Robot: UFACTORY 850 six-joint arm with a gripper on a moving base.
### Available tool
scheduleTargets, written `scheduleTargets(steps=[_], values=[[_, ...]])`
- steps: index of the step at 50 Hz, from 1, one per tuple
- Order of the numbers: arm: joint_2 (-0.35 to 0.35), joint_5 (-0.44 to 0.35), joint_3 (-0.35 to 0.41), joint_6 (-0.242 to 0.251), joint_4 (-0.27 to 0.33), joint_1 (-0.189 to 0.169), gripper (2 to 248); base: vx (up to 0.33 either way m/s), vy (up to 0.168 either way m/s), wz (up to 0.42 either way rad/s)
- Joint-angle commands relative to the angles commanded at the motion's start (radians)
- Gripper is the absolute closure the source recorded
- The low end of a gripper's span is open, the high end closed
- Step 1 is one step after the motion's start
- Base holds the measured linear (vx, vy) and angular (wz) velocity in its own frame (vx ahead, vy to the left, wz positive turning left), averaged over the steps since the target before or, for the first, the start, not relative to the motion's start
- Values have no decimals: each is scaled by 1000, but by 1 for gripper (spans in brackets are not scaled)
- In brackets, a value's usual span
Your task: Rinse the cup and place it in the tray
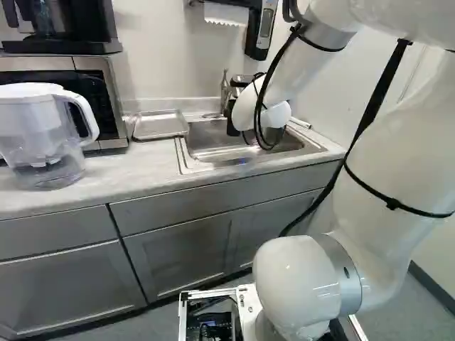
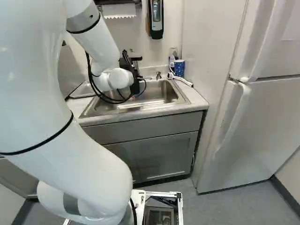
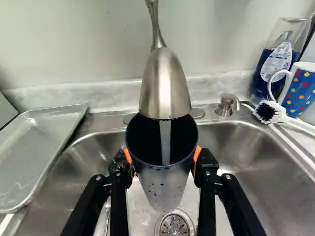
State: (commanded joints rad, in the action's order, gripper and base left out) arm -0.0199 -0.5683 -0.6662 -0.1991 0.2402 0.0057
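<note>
In the right base view my gripper [image 2: 135, 83] is over the sink [image 2: 180, 101], partly behind the wrist. In the wrist view the gripper [image 3: 164, 161] has its orange pads on both sides of a cup [image 3: 162, 187], shut on it. The cup is grey outside with droplets, dark inside, its mouth beneath the faucet head [image 3: 165, 88]. A stream of water [image 3: 165, 142] runs from the faucet into it. The metal tray [image 3: 37, 147] lies on the counter beside the sink; it also shows in the left base view [image 1: 161, 125].
A dotted blue mug [image 3: 301, 88], a blue soap bottle [image 3: 276, 61] and a white brush [image 3: 275, 112] stand or lie beside the sink, near a soap pump [image 3: 226, 104]. A water pitcher [image 1: 39, 135] and microwave [image 1: 106, 106] are farther along the counter. The fridge [image 2: 262, 126] stands beside it.
</note>
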Motion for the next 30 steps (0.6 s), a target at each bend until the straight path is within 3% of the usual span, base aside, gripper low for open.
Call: scheduleTargets(steps=[30], values=[[0,0,0,0,0,0,124,0,0,0]])
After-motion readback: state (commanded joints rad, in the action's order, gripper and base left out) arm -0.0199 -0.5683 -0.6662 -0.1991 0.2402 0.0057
